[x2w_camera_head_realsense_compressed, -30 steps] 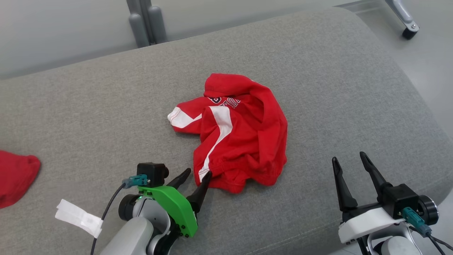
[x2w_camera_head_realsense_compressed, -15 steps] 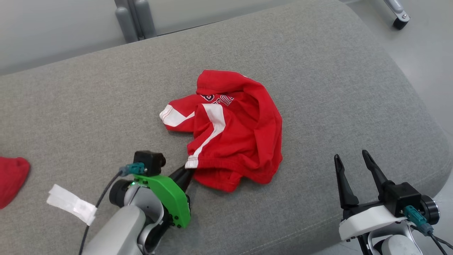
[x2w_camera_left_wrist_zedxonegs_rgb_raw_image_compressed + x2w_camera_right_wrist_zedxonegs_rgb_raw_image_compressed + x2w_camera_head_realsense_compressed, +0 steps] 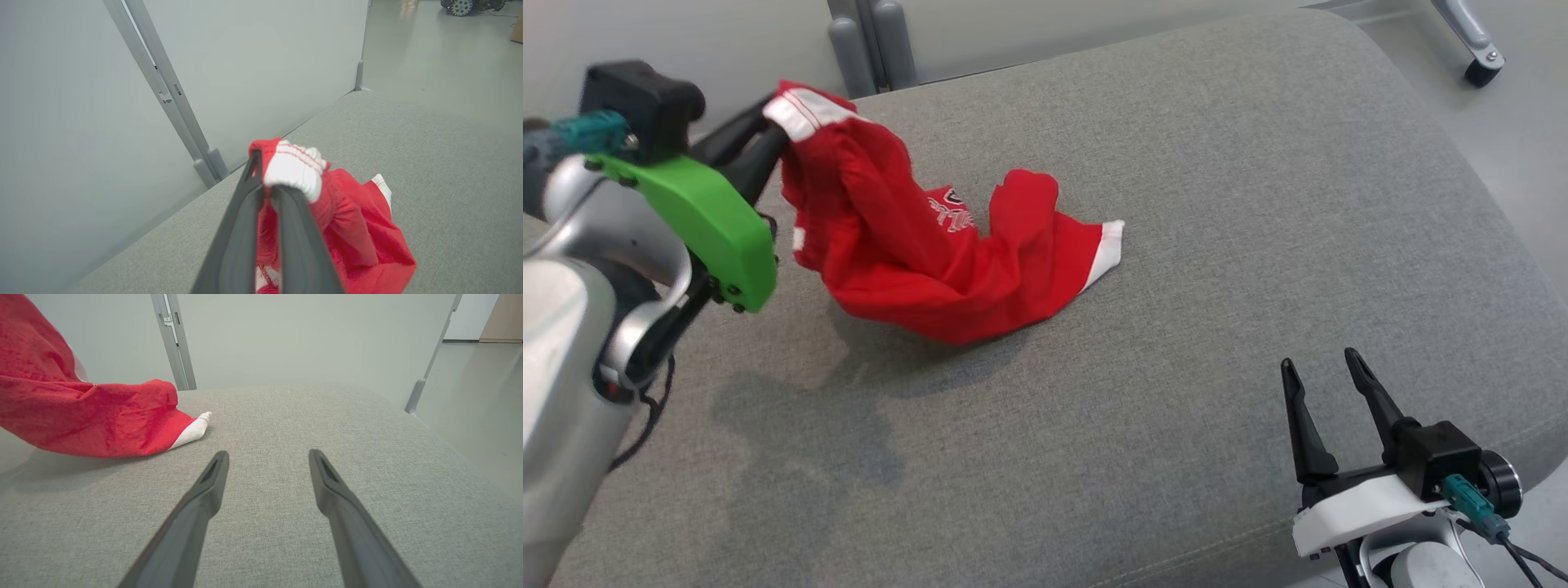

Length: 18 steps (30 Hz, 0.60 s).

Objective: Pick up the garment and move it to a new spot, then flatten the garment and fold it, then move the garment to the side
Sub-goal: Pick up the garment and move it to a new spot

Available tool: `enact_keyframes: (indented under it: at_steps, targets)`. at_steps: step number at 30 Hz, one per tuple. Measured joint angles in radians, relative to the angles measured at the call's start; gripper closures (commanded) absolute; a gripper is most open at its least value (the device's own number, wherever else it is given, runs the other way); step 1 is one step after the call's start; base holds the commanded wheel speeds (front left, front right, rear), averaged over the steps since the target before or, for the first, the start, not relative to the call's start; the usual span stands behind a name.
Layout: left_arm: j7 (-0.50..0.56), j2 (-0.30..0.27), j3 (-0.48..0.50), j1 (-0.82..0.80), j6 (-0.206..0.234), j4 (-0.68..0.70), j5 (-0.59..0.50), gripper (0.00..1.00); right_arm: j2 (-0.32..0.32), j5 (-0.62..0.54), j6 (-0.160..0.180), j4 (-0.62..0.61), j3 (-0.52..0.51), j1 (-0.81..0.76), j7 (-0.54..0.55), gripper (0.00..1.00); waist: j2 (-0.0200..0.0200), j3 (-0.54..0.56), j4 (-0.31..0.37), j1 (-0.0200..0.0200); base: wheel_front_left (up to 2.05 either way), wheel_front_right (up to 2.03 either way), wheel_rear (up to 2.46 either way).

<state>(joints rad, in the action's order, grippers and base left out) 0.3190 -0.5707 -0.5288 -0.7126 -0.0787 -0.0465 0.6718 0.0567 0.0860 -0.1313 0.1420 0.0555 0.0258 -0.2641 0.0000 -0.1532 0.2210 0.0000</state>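
Observation:
The garment [image 3: 907, 245] is red with white trim and a small printed logo. One white-edged corner is lifted high at the upper left, and the rest drapes down onto the grey cushion [image 3: 1217, 204]. My left gripper [image 3: 772, 131] is shut on that raised corner. The left wrist view shows its fingers pinching the white cuff of the garment [image 3: 298, 171]. My right gripper [image 3: 1327, 376] stands open low at the right, apart from the cloth, with nothing between its fingers. In the right wrist view the garment [image 3: 81, 412] lies ahead to the left of my right gripper [image 3: 267, 455].
Grey partition panels with a metal post [image 3: 870, 41] stand behind the cushion. A castor wheel [image 3: 1478, 72] rests on the floor at the upper right. The cushion rounds off at its right and near edges.
My left gripper shut on the garment's near white-trimmed edge and lifted it up and to the left; the garment now hangs stretched from it. The head camera shifted slightly. The right gripper stayed put.

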Motion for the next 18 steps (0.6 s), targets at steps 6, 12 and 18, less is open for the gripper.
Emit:
enact_keyframes:
  at_steps: [6,12,18]
  targets:
    - [0.049,-0.038,0.001,-0.143,-0.026,0.007,-0.016,1.00,-0.005,0.009,0.000,0.003,0.010,0.015,0.000,0.00,0.0000,-0.001,0.013,0.0000,0.00,0.00,0.00]
    - [0.039,0.021,-0.065,-0.148,-0.038,0.087,0.013,1.00,-0.005,0.023,0.000,0.002,-0.001,0.014,0.000,0.00,0.0000,-0.015,0.023,0.0000,0.00,0.00,0.00]
    - [-0.036,0.122,-0.198,0.099,-0.006,0.134,0.017,1.00,-0.006,0.034,0.000,0.005,0.001,0.005,0.000,0.00,0.0000,-0.031,0.018,0.0000,0.00,0.00,0.00]
